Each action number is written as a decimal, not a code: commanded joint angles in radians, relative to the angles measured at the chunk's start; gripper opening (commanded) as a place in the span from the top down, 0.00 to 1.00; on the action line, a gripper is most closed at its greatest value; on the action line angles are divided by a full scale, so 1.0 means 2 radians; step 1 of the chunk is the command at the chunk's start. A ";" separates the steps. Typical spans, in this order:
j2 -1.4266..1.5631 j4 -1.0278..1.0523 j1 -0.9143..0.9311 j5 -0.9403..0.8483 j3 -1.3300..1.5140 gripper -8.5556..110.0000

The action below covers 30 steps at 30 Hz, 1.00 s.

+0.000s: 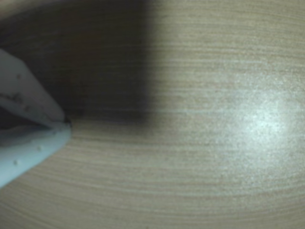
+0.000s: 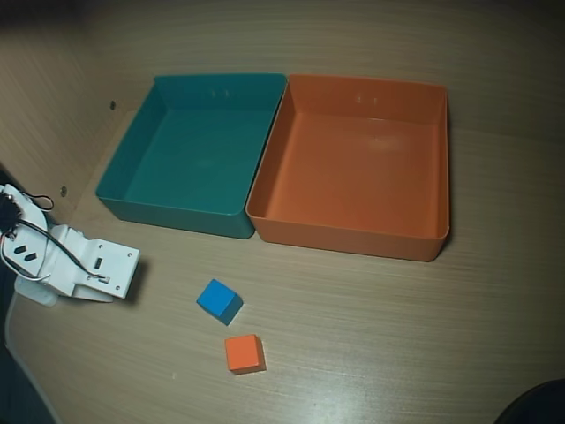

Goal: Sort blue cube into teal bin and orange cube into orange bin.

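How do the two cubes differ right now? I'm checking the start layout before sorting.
Colour: the blue cube is bright blue, the orange cube bright orange. Place, in the overhead view: the blue cube lies nearer the teal bin and orange bin, the orange cube lower and slightly right. Pose: the blue cube sits turned more diagonally than the orange cube. Shared: similar size, both on the table, outside the bins, untouched.

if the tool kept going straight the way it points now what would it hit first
Probably the blue cube: in the overhead view the tool points right toward it. The wrist view shows only bare table ahead, so this is uncertain.
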 commanded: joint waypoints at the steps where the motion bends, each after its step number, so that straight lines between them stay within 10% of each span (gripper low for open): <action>1: 0.001 0.005 0.000 -0.009 0.031 0.97; 30: -0.002 0.003 0.003 -0.008 0.020 0.96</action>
